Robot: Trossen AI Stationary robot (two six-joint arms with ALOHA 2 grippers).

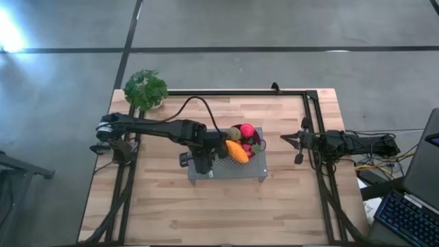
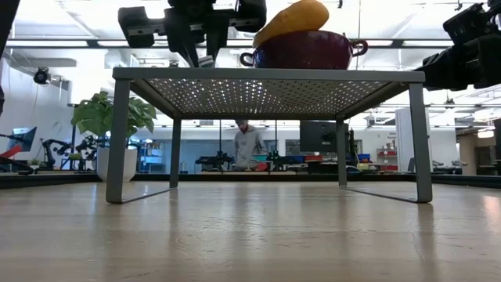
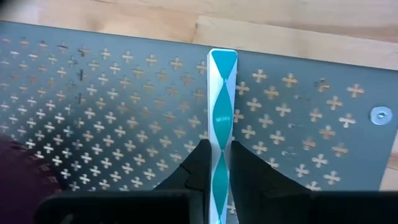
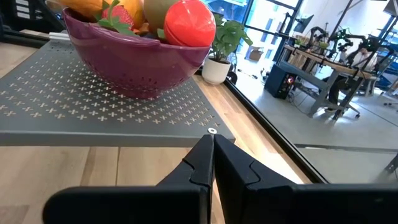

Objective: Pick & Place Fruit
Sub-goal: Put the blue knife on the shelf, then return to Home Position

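The left tool (image 3: pixel 219 177) is clamped on a slim white-and-teal patterned strip (image 3: pixel 221 118) — held over the perforated grey rack (image 1: pixel 240 170), just beside the purple bowl (image 4: pixel 134 59). The fruit (image 1: pixel 241 142) sits piled in that bowl on the rack: an elongated orange piece (image 1: pixel 236 151), a pink-red ball (image 4: pixel 189 23), a strawberry (image 4: pixel 122 15). The right tool (image 4: pixel 211 158) waits near the counter's (image 1: pixel 206 213) right edge, well apart from the bowl — fingers pressed together, holding nothing.
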